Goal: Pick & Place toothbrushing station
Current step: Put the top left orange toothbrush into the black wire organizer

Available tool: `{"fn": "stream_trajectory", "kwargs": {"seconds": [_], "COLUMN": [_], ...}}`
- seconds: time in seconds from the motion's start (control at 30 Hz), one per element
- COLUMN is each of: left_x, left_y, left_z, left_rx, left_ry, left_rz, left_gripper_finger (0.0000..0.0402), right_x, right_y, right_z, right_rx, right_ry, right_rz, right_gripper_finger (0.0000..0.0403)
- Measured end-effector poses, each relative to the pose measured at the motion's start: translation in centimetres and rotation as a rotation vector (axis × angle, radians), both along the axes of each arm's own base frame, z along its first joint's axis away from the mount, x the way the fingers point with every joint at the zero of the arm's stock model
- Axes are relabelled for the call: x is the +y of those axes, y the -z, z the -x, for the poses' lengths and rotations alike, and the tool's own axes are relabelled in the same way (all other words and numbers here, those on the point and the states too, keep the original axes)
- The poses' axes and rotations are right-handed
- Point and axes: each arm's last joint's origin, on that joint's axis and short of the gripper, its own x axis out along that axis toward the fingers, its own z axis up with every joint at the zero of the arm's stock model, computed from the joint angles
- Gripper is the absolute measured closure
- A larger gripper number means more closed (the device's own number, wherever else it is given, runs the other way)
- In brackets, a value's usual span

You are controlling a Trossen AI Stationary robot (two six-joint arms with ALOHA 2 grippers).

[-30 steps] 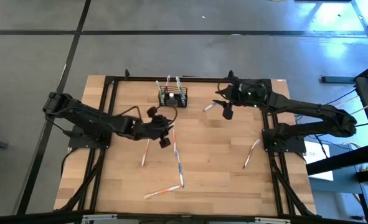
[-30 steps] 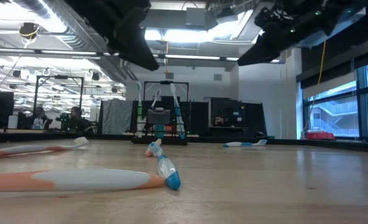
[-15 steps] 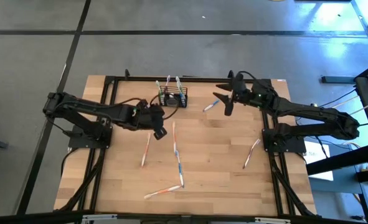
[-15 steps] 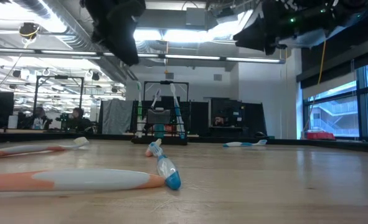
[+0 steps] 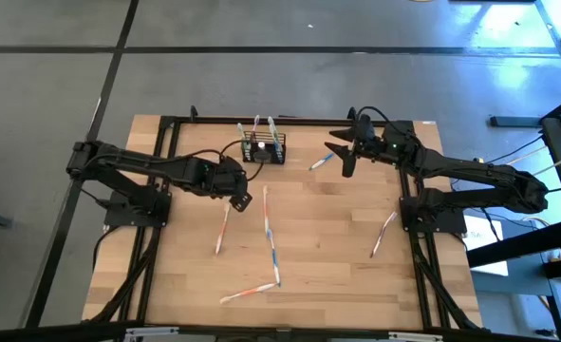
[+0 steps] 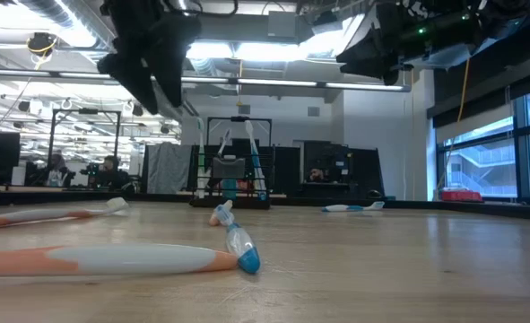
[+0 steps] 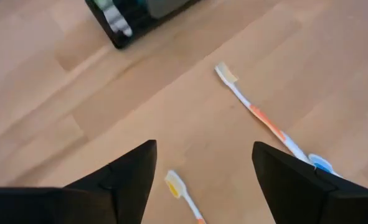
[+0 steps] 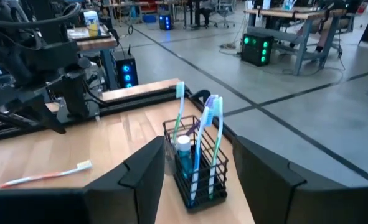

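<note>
Right now my left gripper (image 5: 243, 200) has its fingers spread wide and holds nothing; in my left wrist view the two dark fingers (image 7: 131, 174) frame bare wood, with the brush heads of two orange-handled toothbrushes (image 7: 258, 118) lying between and beyond them. It hangs above the table (image 5: 337, 247), just in front of and a little left of the basket (image 5: 263, 148), clear of it. My left arm reaches in from the left edge, stretched low across the boards, wrist tipped downward.

My right gripper (image 5: 348, 163) is also open and empty, waiting above the far right part of the table beside a loose toothbrush (image 5: 322, 161), its arm folded back toward the right edge.

The basket stands upright near the far edge of the table, about midway across, resting on its base with its longer side running left to right. Its open top faces up, and several toothbrushes (image 8: 216, 140) stand in it, leaning outward, with a small teal tube (image 8: 183, 154) among them. More toothbrushes lie flat, scattered over the near boards (image 5: 271, 242).
</note>
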Motion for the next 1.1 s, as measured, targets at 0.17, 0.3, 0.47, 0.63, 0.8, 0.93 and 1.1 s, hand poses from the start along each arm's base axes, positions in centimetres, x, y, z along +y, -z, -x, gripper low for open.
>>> {"fn": "stream_trajectory", "kwargs": {"seconds": [0.17, 0.3, 0.47, 0.63, 0.8, 0.93, 1.1], "left_x": [-0.6, -1.1, -1.4, -1.4, -1.3, -1.3, -1.2], "left_y": [1.2, 2.7, 4.3, 5.0, 7.1, 8.9, 10.4], "left_z": [-0.6, -1.2, -1.4, -1.2, 0.1, 0.8, 0.9], "left_rx": [0.048, 0.137, 0.259, 0.325, 0.332, 0.273, 0.204], "left_ry": [-0.007, 0.001, 0.008, 0.011, -0.01, -0.032, -0.035], "left_rz": [0.083, 0.106, 0.127, 0.119, 0.145, 0.192, 0.232], "left_gripper_finger": [0.0139, 0.0139, 0.0139, 0.0139, 0.0139, 0.0139, 0.0139], "right_x": [0.0, 0.0, 0.0, 0.0, 0.0, 0.0, 0.1], "right_y": [0.0, 0.0, 0.0, 0.0, 0.2, 0.3, 0.3], "right_z": [0.0, 0.0, 0.0, 0.0, 0.0, 0.0, 0.0], "right_rx": [-0.005, -0.006, -0.006, -0.013, 0.002, 0.015, 0.014], "right_ry": [0.004, 0.003, 0.004, 0.005, 0.005, 0.005, 0.005], "right_rz": [-0.023, -0.025, -0.025, -0.046, -0.053, -0.058, -0.066], "right_gripper_finger": [0.0211, 0.0211, 0.0211, 0.0211, 0.0211, 0.0211, 0.0211]}}
